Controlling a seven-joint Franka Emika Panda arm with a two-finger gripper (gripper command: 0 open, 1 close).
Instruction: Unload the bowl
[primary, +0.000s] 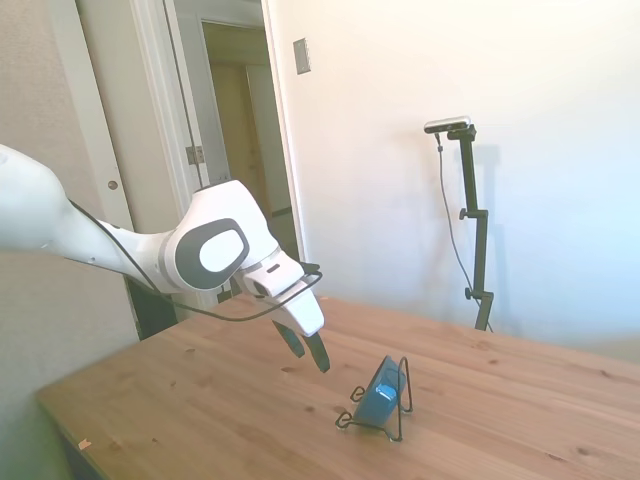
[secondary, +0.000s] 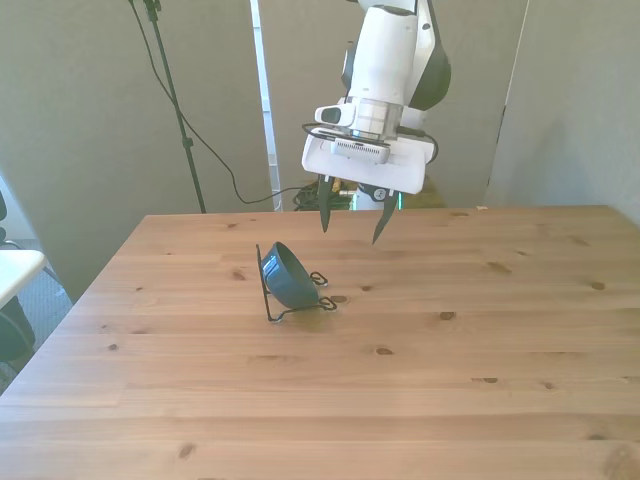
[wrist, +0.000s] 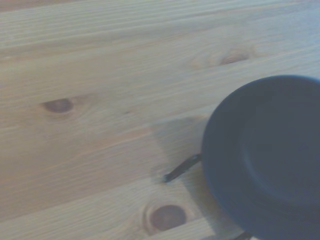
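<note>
The small blue bowl stands on its edge in a thin black wire rack on the wooden table, left of centre in the front view. In the side view the bowl leans in the rack. My gripper hangs open above the table, behind the bowl and a little toward the front view's right, holding nothing. In the side view the gripper is to the left of the bowl and higher. The wrist view shows the bowl's dark inside and a rack wire end.
Bare wooden table surrounds the rack on all sides. A doorway and a white wall lie behind the table in the side view. A black cable hangs behind the table's far edge in the front view.
</note>
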